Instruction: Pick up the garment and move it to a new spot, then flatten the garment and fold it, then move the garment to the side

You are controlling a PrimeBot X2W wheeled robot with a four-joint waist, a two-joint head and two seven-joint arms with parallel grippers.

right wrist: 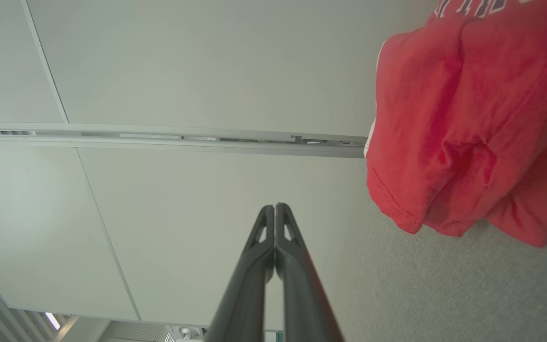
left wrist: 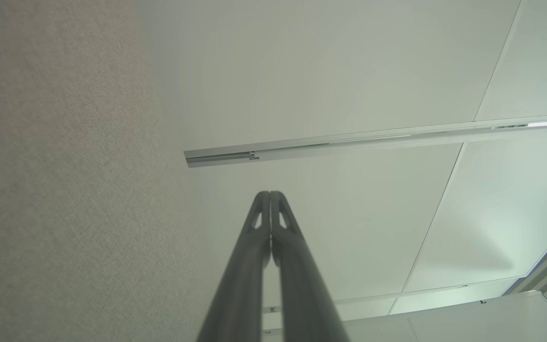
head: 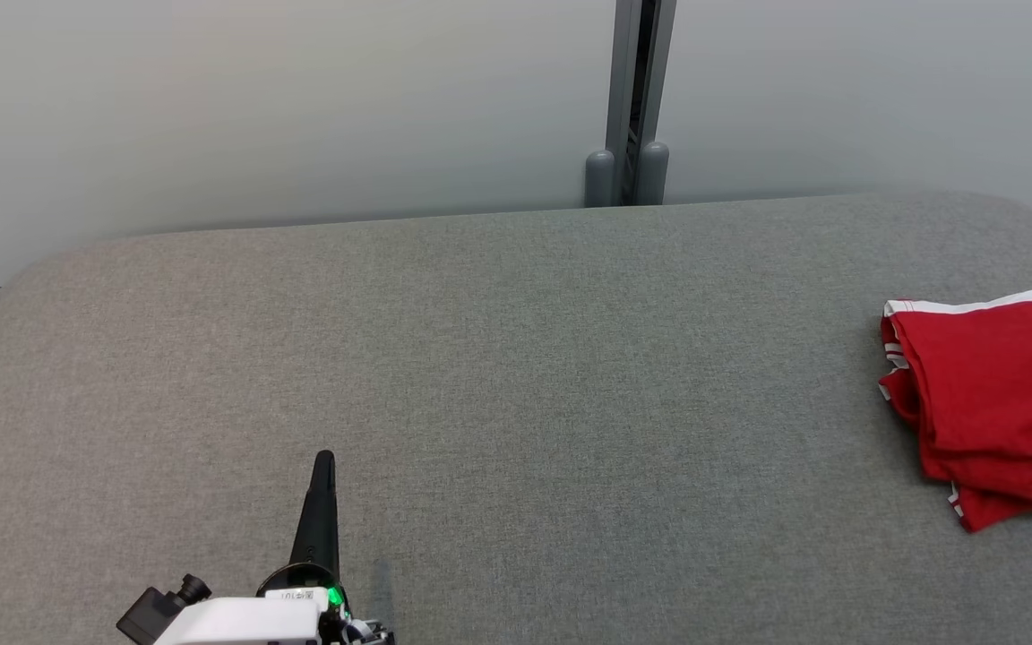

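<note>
Both sets clenched tight, nothing in them. My left fingers [head: 324, 461] point level, well above the grey table [head: 516, 358]. My right fingers [right wrist: 276, 211] are pressed tip to tip, near the red garment [head: 991, 394]. It lies in a loose, rumpled fold far out on my right, running off the side of the head view and well apart from my left side. The risk, as I judge it: go in clenched and I only shove the bundle toward the table's edge. Pinch just the top layer and the fold spills open as it lifts.
</note>
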